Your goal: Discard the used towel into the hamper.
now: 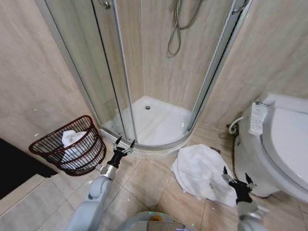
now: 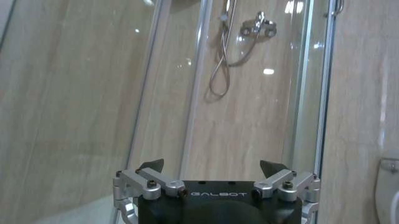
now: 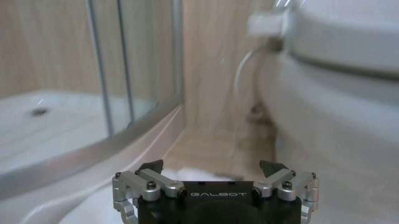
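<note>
A curved glass shower enclosure (image 1: 159,72) with a white tray is seen well ahead of both grippers, set among beige tiled walls; a glossy white toilet (image 1: 279,144) stands just beside the right gripper (image 1: 237,182), on its outer side. The floor (image 1: 144,183) is laid in smooth beige tile, which should let cloth slide easily.

The used towel (image 1: 199,168), white, soft and crumpled into a loose heap, lies on the floor below and to the inner side of the right gripper's jaws, its near edge almost under them. It is judged light, limp and non-fragile; it will sag and trail when lifted, so a raised fold near the middle of the heap is judged the best place to pinch, rather than a thin edge.

The hamper (image 1: 72,147), a dark reddish-brown, open-ribbed round basket that is tipped toward the camera, sits beside the left gripper (image 1: 123,144), on its outer side, and white cloth is already seen in it. Its wire-like weave looks light and could be nudged over.

Both pairs of jaws are held apart, with nothing between them.
</note>
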`<state>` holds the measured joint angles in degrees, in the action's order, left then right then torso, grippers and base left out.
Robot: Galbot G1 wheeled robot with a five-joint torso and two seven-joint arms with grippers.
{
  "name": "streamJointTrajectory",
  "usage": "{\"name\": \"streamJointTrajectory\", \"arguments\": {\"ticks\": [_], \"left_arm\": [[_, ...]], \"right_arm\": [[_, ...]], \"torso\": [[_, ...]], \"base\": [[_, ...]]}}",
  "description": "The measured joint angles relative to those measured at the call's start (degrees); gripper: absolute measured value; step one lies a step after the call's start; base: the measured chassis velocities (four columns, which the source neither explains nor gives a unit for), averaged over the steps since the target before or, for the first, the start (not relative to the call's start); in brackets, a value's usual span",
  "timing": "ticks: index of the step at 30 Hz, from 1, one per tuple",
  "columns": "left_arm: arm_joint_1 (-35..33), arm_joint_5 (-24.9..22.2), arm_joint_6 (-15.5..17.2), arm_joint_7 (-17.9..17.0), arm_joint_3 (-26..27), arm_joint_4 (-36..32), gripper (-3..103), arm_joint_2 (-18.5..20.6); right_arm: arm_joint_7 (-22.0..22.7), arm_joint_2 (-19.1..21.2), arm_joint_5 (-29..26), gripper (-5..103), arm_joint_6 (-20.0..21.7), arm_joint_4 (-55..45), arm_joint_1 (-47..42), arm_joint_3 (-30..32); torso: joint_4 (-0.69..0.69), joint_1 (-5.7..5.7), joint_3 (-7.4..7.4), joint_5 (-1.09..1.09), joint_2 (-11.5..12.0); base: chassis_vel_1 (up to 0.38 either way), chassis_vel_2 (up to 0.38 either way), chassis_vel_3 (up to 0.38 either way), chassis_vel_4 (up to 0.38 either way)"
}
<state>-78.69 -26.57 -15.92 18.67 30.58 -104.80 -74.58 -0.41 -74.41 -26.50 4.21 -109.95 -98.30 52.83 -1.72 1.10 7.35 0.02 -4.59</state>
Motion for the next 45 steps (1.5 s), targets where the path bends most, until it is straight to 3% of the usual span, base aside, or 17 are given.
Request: {"name": "streamJointTrajectory", "arguments": {"ticks": [2, 3, 6, 9, 14, 32, 45], "left_arm": [[0.0, 0.2, 0.4, -0.7, 0.4, -1.3, 100, -0.1], [0.0, 0.2, 0.4, -0.7, 0.4, -1.3, 100, -0.1], [-0.2, 0.3, 0.9, -1.6, 0.6, -2.3, 100, -0.2], [-0.4, 0.5, 0.9, -1.9, 0.8, -2.5, 100, -0.1], [-0.8, 0.5, 0.9, -2.4, 1.3, -2.7, 100, 0.0], [-0.8, 1.7, 1.1, -4.3, 2.2, -3.4, 100, -1.0], [-2.5, 1.7, 1.4, -4.7, 3.6, -5.9, 100, -1.6]], "right_arm": [[-5.6, 2.5, -1.2, 100, 4.9, 1.3, 1.4, 0.2], [-5.6, 2.5, -1.2, 100, 4.9, 1.3, 1.4, 0.2], [-14.5, 4.1, 0.9, 100, 9.8, 4.0, 5.9, -0.3], [-17.0, 4.7, 3.1, 100, 11.4, 6.5, 9.4, -1.7], [-17.4, 6.2, 4.4, 100, 14.5, 11.8, 14.2, -5.6], [-20.9, 8.1, 8.1, 100, 14.7, 23.0, 19.8, -10.7], [-27.0, 9.5, 10.0, 100, 9.9, 32.2, 25.7, -13.7]], "torso": [[0.01, 0.0, 0.0, 0.0, 0.0], [0.01, 0.0, 0.0, 0.0, 0.0], [0.01, 0.0, 0.01, -0.01, 0.0], [-0.01, 0.0, 0.02, -0.02, 0.0], [-0.02, 0.0, 0.02, -0.03, 0.0], [0.0, 0.01, 0.02, -0.03, 0.0], [0.0, 0.01, 0.03, -0.02, 0.0]], "base": [[0.0, 0.0, 0.0, 0.0], [0.0, 0.0, 0.0, 0.0], [0.0, 0.0, 0.0, 0.0], [0.0, 0.0, 0.0, 0.0], [0.0, 0.0, 0.0, 0.0], [0.0, 0.0, 0.0, 0.0], [0.0, 0.0, 0.0, 0.0]]}}
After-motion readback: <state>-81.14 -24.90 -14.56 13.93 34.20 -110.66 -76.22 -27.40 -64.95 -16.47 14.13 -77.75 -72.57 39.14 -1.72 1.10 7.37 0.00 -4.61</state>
